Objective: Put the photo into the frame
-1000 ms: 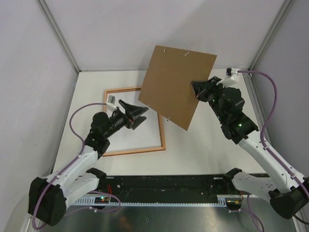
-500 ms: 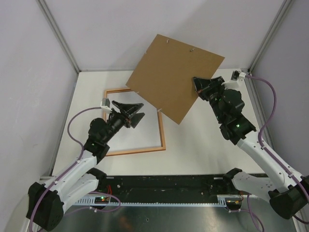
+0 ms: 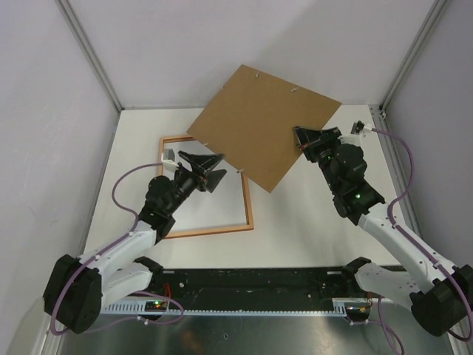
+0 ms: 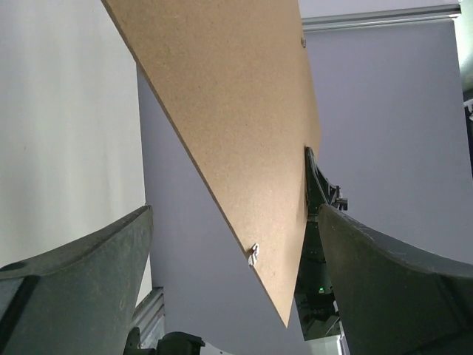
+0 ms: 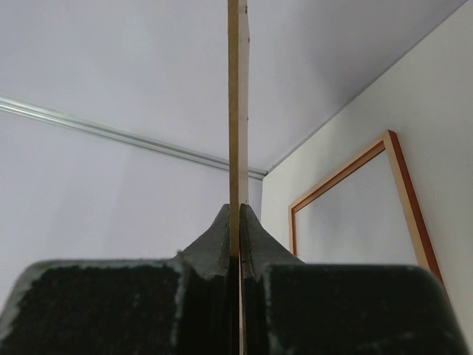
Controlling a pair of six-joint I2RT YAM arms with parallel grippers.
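Observation:
The frame [image 3: 207, 231], a thin orange-rimmed rectangle, lies flat on the white table at the left; its rail [image 5: 410, 200] also shows in the right wrist view. My right gripper [image 3: 299, 137] is shut on the right edge of a plain brown backing board [image 3: 259, 122], holding it up in the air and tilted over the frame's far right corner. The right wrist view sees the board [image 5: 234, 89] edge-on between the closed jaws of that gripper [image 5: 236, 211]. My left gripper [image 3: 219, 170] hovers open over the frame, its spread jaws pointing at the board's underside [image 4: 229, 96]. The photo is out of view.
Grey enclosure walls [image 3: 44, 111] with aluminium posts [image 3: 89, 52] close in the table on three sides. A black rail [image 3: 251, 285] with both arm bases runs along the near edge. Small metal clips [image 4: 253, 255] stick out of the board's edge.
The right gripper has turned the board clockwise, so its left corner has swung left over the frame. The left gripper has shifted slightly and stays open.

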